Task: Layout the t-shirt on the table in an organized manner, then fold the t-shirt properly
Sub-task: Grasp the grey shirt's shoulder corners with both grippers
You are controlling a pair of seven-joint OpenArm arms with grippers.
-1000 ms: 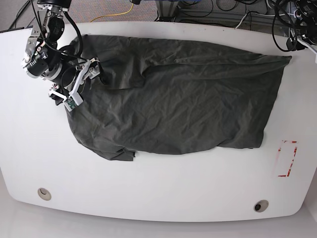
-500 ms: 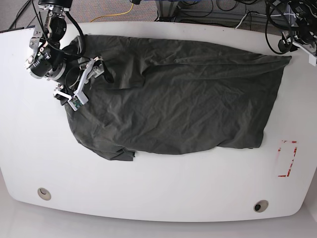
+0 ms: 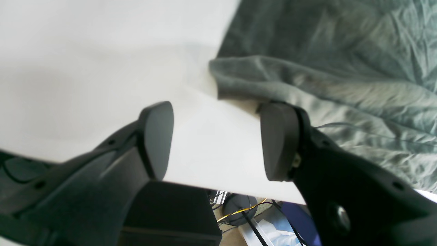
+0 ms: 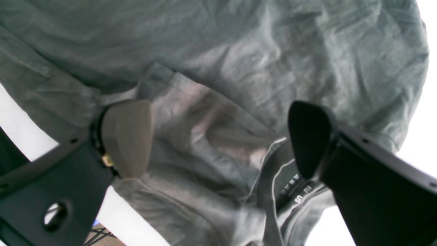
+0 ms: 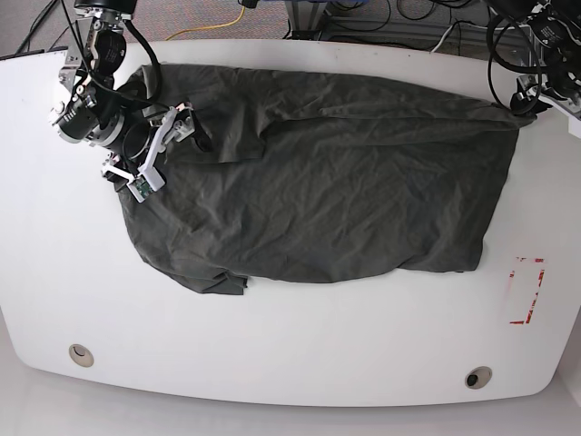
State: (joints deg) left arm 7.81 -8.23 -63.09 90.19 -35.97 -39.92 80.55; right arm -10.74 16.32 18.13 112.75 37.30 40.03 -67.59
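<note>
The dark charcoal t-shirt (image 5: 327, 182) lies spread and wrinkled across the white table (image 5: 300, 354). My right gripper (image 5: 162, 151) hovers open over the shirt's left end. In the right wrist view the right gripper (image 4: 218, 136) straddles folded cloth (image 4: 211, 112) beside the collar and its label (image 4: 290, 191), with nothing pinched. My left gripper (image 5: 524, 102) is at the shirt's far right corner. In the left wrist view the left gripper (image 3: 218, 140) stands open over bare table (image 3: 85, 61), and the right fingertip (image 3: 280, 140) is at the shirt's edge (image 3: 245, 78).
A red tape rectangle (image 5: 525, 291) marks the table's right side. Two round grommet holes (image 5: 81, 354) (image 5: 477, 377) sit near the front edge. Cables (image 5: 363, 18) run behind the far edge. Floor clutter (image 3: 245, 212) shows past the table edge.
The left arm has moved inward over the shirt's far right corner. The right arm has shifted slightly to the right over the shirt's left end. Both stay open.
</note>
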